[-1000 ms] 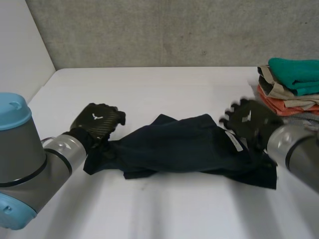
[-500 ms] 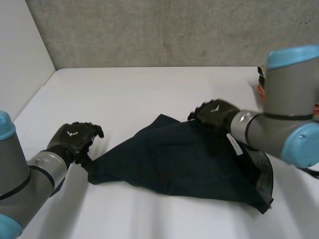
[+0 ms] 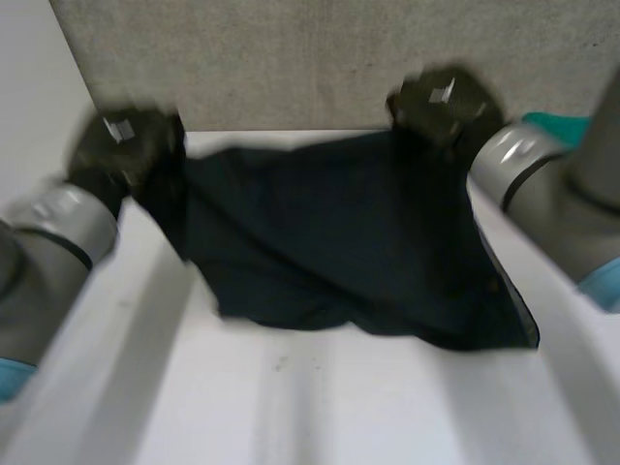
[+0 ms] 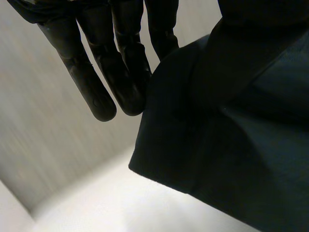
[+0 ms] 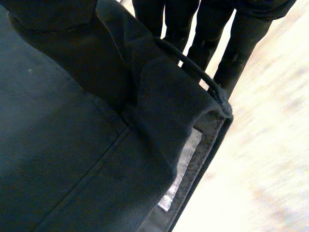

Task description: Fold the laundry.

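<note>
Garment (image 3: 329,232), dark navy, hangs spread wide above the tabletop (image 3: 339,407), stretched between the two hands over its far half. Its top edge runs nearly level from hand to hand. The lower edge sags toward the tabletop, lowest on the right side; whether it touches there cannot be told.

The left hand (image 3: 126,145) is raised over the tabletop's far left and grips the garment's left upper corner. In the left wrist view this hand (image 4: 96,82) shows long, nearly straight fingers, with the garment (image 4: 231,145) bunched right beside them and running up under the palm.

The right hand (image 3: 441,102) is raised over the tabletop's far right and pinches the right upper corner. In the right wrist view its fingers (image 5: 241,43) lie behind the garment (image 5: 72,145) while the thumb presses on the front, clamping a thick seamed edge. A belt loop (image 5: 193,65) and a pale label (image 5: 181,169) sit on that edge.

A teal cloth (image 3: 557,124) lies at the tabletop's far right edge, behind the right arm.
</note>
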Tool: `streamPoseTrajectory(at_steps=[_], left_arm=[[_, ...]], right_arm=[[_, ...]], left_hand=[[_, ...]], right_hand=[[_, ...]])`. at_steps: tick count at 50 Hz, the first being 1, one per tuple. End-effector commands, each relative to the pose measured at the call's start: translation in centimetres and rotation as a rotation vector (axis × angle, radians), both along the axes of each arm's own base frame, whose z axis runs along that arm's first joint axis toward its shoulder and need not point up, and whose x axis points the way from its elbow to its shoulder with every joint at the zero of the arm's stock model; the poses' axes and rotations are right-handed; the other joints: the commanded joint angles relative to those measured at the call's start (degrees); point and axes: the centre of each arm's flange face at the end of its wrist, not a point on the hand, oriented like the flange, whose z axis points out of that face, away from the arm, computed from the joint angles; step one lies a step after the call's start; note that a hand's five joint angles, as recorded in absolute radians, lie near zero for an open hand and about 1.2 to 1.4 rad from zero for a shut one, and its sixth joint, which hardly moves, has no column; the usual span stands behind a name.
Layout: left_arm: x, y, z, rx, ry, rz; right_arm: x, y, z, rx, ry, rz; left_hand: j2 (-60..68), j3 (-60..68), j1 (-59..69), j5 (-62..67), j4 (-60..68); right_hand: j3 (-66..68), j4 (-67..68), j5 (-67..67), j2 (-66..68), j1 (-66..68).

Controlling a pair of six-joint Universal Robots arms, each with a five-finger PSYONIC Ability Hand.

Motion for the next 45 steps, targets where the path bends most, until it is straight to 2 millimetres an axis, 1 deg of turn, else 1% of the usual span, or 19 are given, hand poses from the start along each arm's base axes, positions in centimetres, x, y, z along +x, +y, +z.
streamPoseTrajectory(at_steps=[1, 3, 6, 9, 14, 18, 23, 25, 28, 29, 33, 34, 36, 37, 40, 41, 43, 44, 45], left_arm=[[1.2, 2.8, 12.1, -0.39, 0.165, 0.024], [1.6, 3.4, 14.6, -0.452, 0.2, 0.046], [1.8, 4.2, 16.0, -0.478, 0.219, 0.049], [2.1, 6.7, 18.5, -0.533, 0.254, 0.024], [3.4, 11.2, 22.1, -0.633, 0.31, -0.002], [4.2, 13.0, 23.5, -0.684, 0.332, -0.004], [4.2, 12.9, 23.6, -0.67, 0.319, -0.005], [3.7, 11.9, 23.0, -0.643, 0.304, -0.006], [2.2, 8.7, 20.9, -0.562, 0.252, -0.003], [1.8, 7.8, 20.3, -0.542, 0.234, 0.001], [-0.1, 3.4, 17.0, -0.456, 0.135, 0.015], [-1.1, 1.3, 15.4, -0.429, 0.087, 0.021], [-2.2, -0.9, 13.9, -0.416, 0.039, 0.025], [-3.1, -2.9, 12.5, -0.42, -0.007, 0.033], [-4.5, -5.6, 10.6, -0.44, -0.07, 0.044], [-5.4, -7.4, 9.1, -0.447, -0.102, 0.048], [-6.1, -9.1, 7.7, -0.454, -0.122, 0.054], [-6.4, -9.9, 6.9, -0.457, -0.13, 0.057], [-7.0, -11.5, 5.3, -0.458, -0.135, 0.059]], right_arm=[[-2.1, 3.1, 9.3, -0.21, -0.103, -0.021], [-2.9, 3.8, 11.1, -0.237, -0.116, -0.039], [-3.5, 4.5, 12.2, -0.246, -0.121, -0.057], [-4.5, 6.3, 14.1, -0.283, -0.14, -0.066], [-6.7, 11.2, 18.0, -0.381, -0.188, -0.067], [-7.6, 13.2, 18.9, -0.391, -0.194, -0.064], [-7.7, 13.4, 19.5, -0.391, -0.207, -0.065], [-7.6, 12.6, 19.1, -0.373, -0.203, -0.074], [-7.0, 9.9, 17.4, -0.309, -0.17, -0.093], [-6.5, 7.4, 15.6, -0.244, -0.144, -0.113], [-5.5, 3.0, 11.9, -0.125, -0.116, -0.133], [-5.2, 2.2, 11.1, -0.102, -0.112, -0.132], [-4.6, 0.5, 9.6, -0.065, -0.11, -0.138], [-3.9, -1.4, 8.1, -0.043, -0.122, -0.146], [-3.1, -3.8, 6.2, -0.03, -0.146, -0.17], [-2.8, -5.4, 4.9, -0.035, -0.151, -0.195], [-2.1, -6.8, 3.2, -0.045, -0.151, -0.218], [-1.3, -8.3, 1.3, -0.061, -0.155, -0.234], [-0.9, -8.8, 0.7, -0.073, -0.158, -0.236]], left_hand=[[11.7, 11.9, 14.1, 14.1, 11.6], [11.7, 11.9, 14.1, 14.1, 11.6], [11.7, 11.9, 14.1, 14.1, 11.6], [11.7, 11.9, 14.1, 14.1, 11.6], [11.7, 11.9, 14.1, 14.1, 11.6], [11.7, 11.9, 14.1, 14.1, 11.6], [11.7, 11.9, 14.1, 14.1, 11.6], [11.7, 11.9, 14.1, 14.1, 11.6], [11.7, 11.9, 14.1, 14.1, 11.6], [11.7, 11.9, 14.1, 14.1, 11.6], [11.7, 11.9, 14.1, 14.1, 11.6], [11.7, 11.9, 14.1, 14.1, 11.6], [11.7, 11.9, 14.1, 14.1, 11.6], [11.7, 11.9, 14.1, 14.1, 11.6], [11.7, 11.9, 14.1, 14.1, 11.6], [11.7, 11.9, 14.1, 14.1, 11.6], [11.7, 11.9, 14.1, 14.1, 11.6], [11.7, 11.9, 14.1, 14.1, 11.6], [11.7, 11.9, 14.1, 14.1, 11.6]], right_hand=[[12.9, 11.6, 13.1, 12.6, 16.3], [12.9, 11.6, 13.1, 12.6, 16.3], [12.9, 11.6, 13.1, 12.6, 16.3], [12.9, 11.6, 13.1, 12.6, 16.3], [12.9, 11.6, 13.1, 12.6, 16.3], [12.9, 11.6, 13.1, 12.6, 16.3], [12.9, 11.6, 13.1, 12.6, 16.3], [12.9, 11.6, 13.1, 12.6, 16.3], [12.9, 11.6, 13.1, 12.6, 16.3], [12.9, 11.6, 13.1, 12.6, 16.3], [12.9, 11.6, 13.1, 12.6, 16.3], [12.9, 11.6, 13.1, 12.6, 16.3], [12.9, 11.6, 13.1, 12.6, 16.3], [12.9, 11.6, 13.1, 12.6, 16.3], [12.9, 11.6, 13.1, 12.6, 16.3], [12.9, 11.6, 13.1, 12.6, 16.3], [12.9, 11.6, 13.1, 12.6, 16.3], [12.9, 11.6, 13.1, 12.6, 16.3], [12.9, 11.6, 13.1, 12.6, 16.3]])
